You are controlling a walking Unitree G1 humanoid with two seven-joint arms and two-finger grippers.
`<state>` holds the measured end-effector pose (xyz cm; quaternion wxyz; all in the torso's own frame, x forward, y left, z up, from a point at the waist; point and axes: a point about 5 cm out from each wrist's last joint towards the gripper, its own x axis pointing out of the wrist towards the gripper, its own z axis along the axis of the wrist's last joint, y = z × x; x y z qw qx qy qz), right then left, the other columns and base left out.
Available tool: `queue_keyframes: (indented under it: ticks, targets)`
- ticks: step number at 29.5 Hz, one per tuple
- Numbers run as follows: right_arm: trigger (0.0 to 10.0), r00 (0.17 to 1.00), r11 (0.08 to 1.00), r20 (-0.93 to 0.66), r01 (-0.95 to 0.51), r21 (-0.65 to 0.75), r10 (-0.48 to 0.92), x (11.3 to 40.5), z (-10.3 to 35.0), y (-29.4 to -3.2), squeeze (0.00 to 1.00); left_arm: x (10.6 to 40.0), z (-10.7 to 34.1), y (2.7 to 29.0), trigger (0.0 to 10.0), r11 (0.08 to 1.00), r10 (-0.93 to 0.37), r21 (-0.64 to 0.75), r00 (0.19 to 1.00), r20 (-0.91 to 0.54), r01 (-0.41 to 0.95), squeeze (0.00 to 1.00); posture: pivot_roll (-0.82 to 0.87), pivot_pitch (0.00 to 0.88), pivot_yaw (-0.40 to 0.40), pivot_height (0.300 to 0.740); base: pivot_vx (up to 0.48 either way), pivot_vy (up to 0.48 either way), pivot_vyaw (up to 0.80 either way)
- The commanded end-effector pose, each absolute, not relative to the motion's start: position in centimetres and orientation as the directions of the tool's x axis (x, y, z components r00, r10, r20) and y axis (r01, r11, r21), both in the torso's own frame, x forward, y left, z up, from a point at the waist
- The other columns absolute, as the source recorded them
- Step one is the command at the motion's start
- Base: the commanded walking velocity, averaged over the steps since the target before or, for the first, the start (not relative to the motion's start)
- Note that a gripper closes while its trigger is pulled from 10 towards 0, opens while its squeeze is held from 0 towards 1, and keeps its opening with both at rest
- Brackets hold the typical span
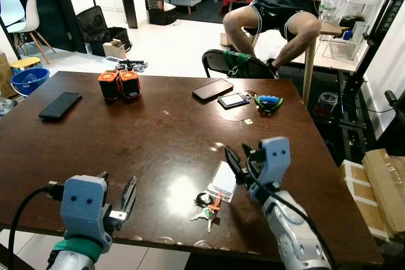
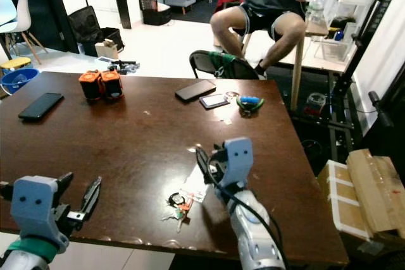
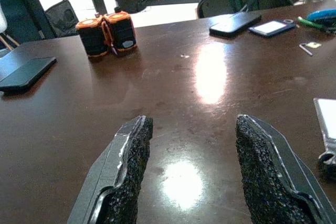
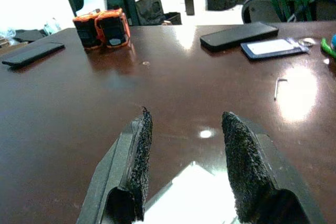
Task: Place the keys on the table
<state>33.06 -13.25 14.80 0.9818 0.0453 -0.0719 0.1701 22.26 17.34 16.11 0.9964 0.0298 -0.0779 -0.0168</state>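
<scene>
The keys (image 1: pixel 205 207) are lying on the brown table (image 1: pixel 158 143), low in the frame near its front edge, beside a white card (image 1: pixel 223 180). The right gripper (image 1: pixel 237 167) is being held just above the card, jaws apart and empty. The left gripper (image 1: pixel 117 197) is being held at lower left, jaws wide.
</scene>
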Motion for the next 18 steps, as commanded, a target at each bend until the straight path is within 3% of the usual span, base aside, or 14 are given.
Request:
queue_keyframes:
  ticks: [1,5,13,18]
  targets:
    - [10.0,0.932,0.934,0.132,-0.349,0.082,0.337,32.5,14.3,-13.0,0.0,21.8,16.1,17.8,10.0,0.999,-0.018,0.047,0.988,0.154,0.01,0.0,-0.11,0.005,0.099,0.74,0.0,0.0,0.0]
    - [10.0,0.928,0.931,0.121,-0.362,0.05,0.354,32.2,14.1,-12.8,0.0,21.7,16.1,18.1,10.0,0.999,-0.004,0.046,0.988,0.156,-0.004,0.0,-0.12,0.002,0.097,0.74,0.0,0.0,0.0]
    - [10.0,0.916,0.925,0.129,-0.371,-0.083,0.379,31.7,14.3,-12.5,0.0,22.2,16.6,18.5,10.0,0.996,0.036,0.074,0.984,0.172,-0.05,0.0,-0.12,0.0,0.104,0.74,0.0,0.0,0.8]
    - [10.0,0.911,0.915,0.105,-0.388,-0.111,0.399,32.0,14.2,-12.3,0.0,22.5,16.2,19.5,10.0,0.986,0.13,0.088,0.981,0.146,-0.144,0.0,-0.12,0.0,0.096,0.74,0.0,0.0,0.8]
